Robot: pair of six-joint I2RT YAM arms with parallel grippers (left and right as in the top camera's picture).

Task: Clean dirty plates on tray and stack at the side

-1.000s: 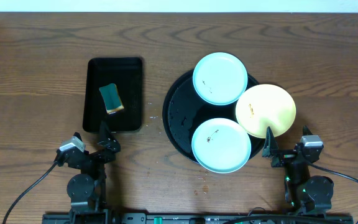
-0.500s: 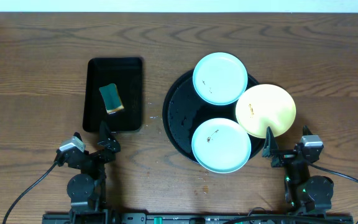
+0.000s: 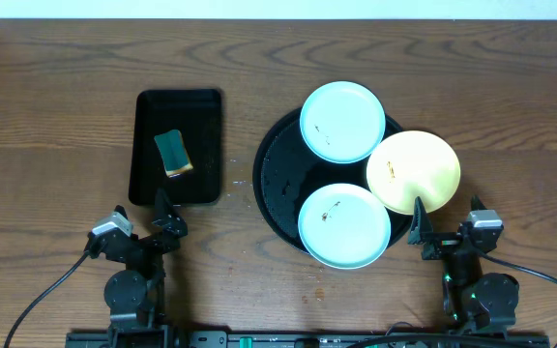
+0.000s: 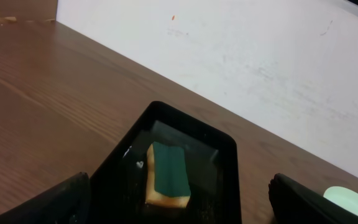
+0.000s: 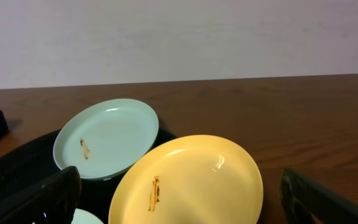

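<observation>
The right pincer (image 5: 179, 180) was open wide, with one finger at each side of its own camera's view and nothing between them. Right in front of it lay the yellow plate (image 3: 413, 172), just past the fingertips. From above, one fingertip looked to be at the plate's near edge, but I could not tell if it touched. The yellow plate sat partly on the round black tray (image 3: 277, 179) and partly out over its right rim. Behind it was the far mint plate (image 3: 342, 122), and to its left was the near mint plate (image 3: 344, 225). Both of these were on the tray too. Each plate had a small brown mark on it.

The left pincer (image 4: 179, 183) was open wide as well and held nothing. In front of it was the small black tray (image 3: 143, 145) with a green and yellow sponge (image 3: 173, 153) inside, well apart from the plates.

Both arms were folded down low at the near edge of the wooden table (image 3: 66, 87), one at each side. Their pincers pointed toward the far edge.
</observation>
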